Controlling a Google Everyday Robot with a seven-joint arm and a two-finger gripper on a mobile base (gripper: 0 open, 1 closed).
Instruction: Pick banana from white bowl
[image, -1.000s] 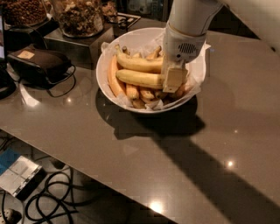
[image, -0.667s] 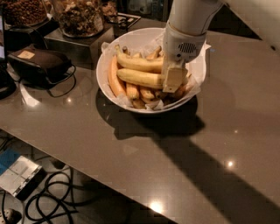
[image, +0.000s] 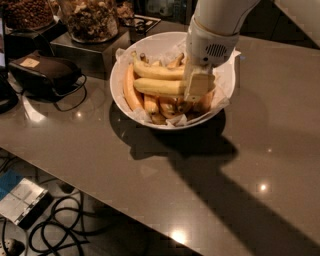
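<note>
The white bowl (image: 226, 85), lined with crinkled white paper, stands on the grey table and holds several bananas. The banana (image: 157, 86), long, thick and pale yellow, lies nearly level across the middle of the bowl. A slimmer, more curved long banana (image: 156, 71) lies just behind it. Short orange-yellow bananas (image: 131, 92) lie at the left and front of the bowl. My gripper (image: 198, 86), on a white arm coming from the upper right, is down inside the bowl at the banana's right end, which it hides.
Glass jars of brown snacks (image: 90, 20) stand on a dark box behind the bowl at the left. A dark brown pouch with a cord (image: 42, 72) lies left of the bowl. The table's front edge runs diagonally, with cables on the floor (image: 60, 225) below.
</note>
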